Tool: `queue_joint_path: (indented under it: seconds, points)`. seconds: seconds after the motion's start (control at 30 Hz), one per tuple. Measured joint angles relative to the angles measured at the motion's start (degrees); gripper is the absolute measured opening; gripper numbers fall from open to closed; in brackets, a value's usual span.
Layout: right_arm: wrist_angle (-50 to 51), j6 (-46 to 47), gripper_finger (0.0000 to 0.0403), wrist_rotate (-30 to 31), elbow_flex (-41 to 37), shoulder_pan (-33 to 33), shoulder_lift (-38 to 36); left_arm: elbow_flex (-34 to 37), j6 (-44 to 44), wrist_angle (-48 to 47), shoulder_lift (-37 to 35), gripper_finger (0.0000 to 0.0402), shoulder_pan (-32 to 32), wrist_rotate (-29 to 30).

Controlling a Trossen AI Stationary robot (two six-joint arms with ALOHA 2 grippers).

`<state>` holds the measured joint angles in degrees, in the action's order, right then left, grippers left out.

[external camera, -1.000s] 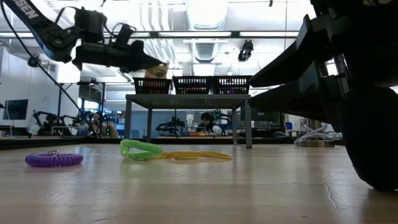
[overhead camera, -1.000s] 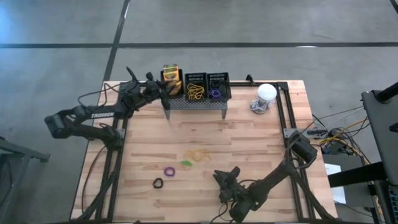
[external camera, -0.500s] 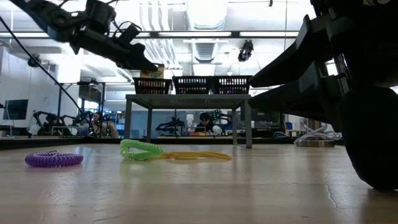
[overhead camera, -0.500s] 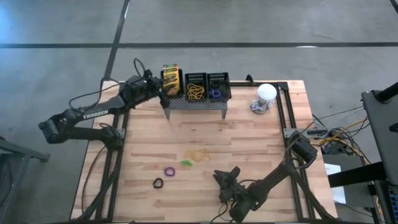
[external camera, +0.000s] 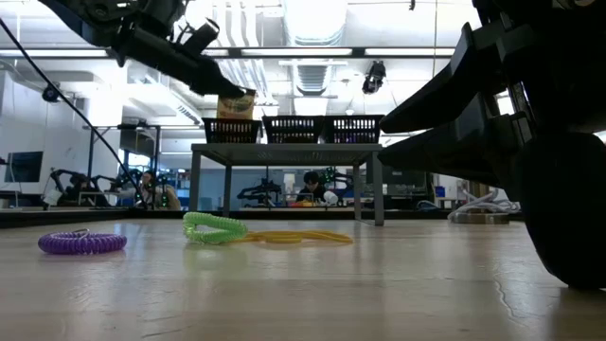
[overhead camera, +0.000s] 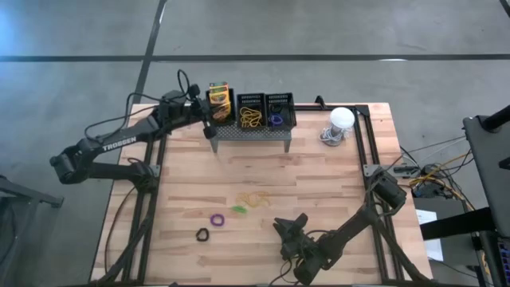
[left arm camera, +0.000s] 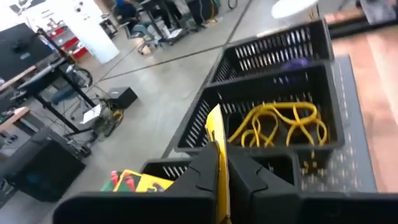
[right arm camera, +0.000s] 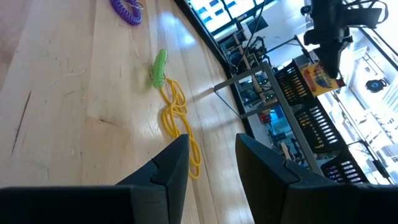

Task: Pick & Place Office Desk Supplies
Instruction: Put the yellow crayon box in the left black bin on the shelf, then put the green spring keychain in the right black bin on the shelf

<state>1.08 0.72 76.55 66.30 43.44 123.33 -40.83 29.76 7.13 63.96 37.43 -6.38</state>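
Note:
My left gripper (overhead camera: 206, 110) is over the far left of the table, at the left black mesh bin (external camera: 232, 130) on the grey stand, shut on a yellow crayon box (external camera: 235, 102). More yellow-and-green crayon boxes (overhead camera: 220, 99) stand in that bin. The middle bin (overhead camera: 250, 110) holds yellow loops and the right bin (overhead camera: 280, 109) purple and blue ones. On the table lie a yellow loop (overhead camera: 256, 198), a green one (overhead camera: 238, 210), a purple one (overhead camera: 216, 218) and a black one (overhead camera: 202, 234). My right gripper (overhead camera: 288, 231) waits part open, low over the near side. My left gripper pinches the crayon box between its two fingers, and the box's thin yellow edge (left arm camera: 216, 140) shows between them in the left wrist view. The fingers slant down from the table's left. The box stands in the left bin, with its upper part above the rim.
The grey perforated stand (overhead camera: 249, 132) carries the three bins at the far edge. A white ball-like object with a cable (overhead camera: 341, 119) sits at the far right. Bare wood lies between the stand and the loose loops. People sit in the room beyond the table.
My left gripper has stayed at the left bin and shut on the crayon box. The right arm and the loops on the table have stayed where they were.

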Motion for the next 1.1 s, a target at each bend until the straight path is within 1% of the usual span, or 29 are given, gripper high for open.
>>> queue_joint_path:
  seconds: [0.13, 0.3, 0.43, 0.57, 0.63, 0.73, 0.83, 0.9, 1.0, 1.1]
  points:
    - [0.0, 0.2, 0.0127, 0.0, 0.0, 0.0, 0.0, 1.1, 3.1, 0.0, 0.7, 0.0029, 0.2, 0.1]
    - [0.0, 0.2, 0.0127, 0.0, 0.0, 0.0, 0.0, 1.4, 3.6, 1.4, 1.7, 0.0052, 0.2, 2.4]
    - [0.0, 0.3, 0.0127, 0.0, 0.0, 0.0, 0.0, 0.4, 3.5, 0.7, 1.8, 0.0098, 0.2, 5.5]
    - [0.0, 0.4, 0.0127, 0.0, 0.0, 0.0, 0.0, -2.0, 3.5, 0.9, 1.7, 0.0149, 0.2, 7.5]
    - [0.0, 0.4, 0.0127, 0.0, 0.0, 0.0, 0.0, -3.9, 3.0, -0.1, 1.6, 0.0168, -0.4, 8.7]
    - [0.0, 0.4, 0.0127, 0.0, 0.0, 0.0, 0.0, -7.7, 1.2, -4.0, 1.2, 0.0185, -2.4, 11.5]
    - [0.0, 0.4, 0.0127, 0.0, 0.0, 0.0, 0.0, -12.7, -0.8, -12.5, 0.7, 0.0189, -7.2, 16.6]
    - [0.0, 0.4, 0.0127, 0.0, 0.0, 0.0, 0.0, -16.2, -2.0, -20.3, 0.6, 0.0184, -12.4, 21.4]
    - [0.2, 0.7, 0.0127, 0.0, 0.0, 0.0, 0.0, -20.1, -6.9, -31.7, 0.6, 0.0169, -22.6, 30.8]
    - [0.5, 2.9, 0.0127, 0.0, -0.1, 0.0, 0.0, -20.0, -16.4, -38.9, 0.6, 0.015, -34.7, 41.5]
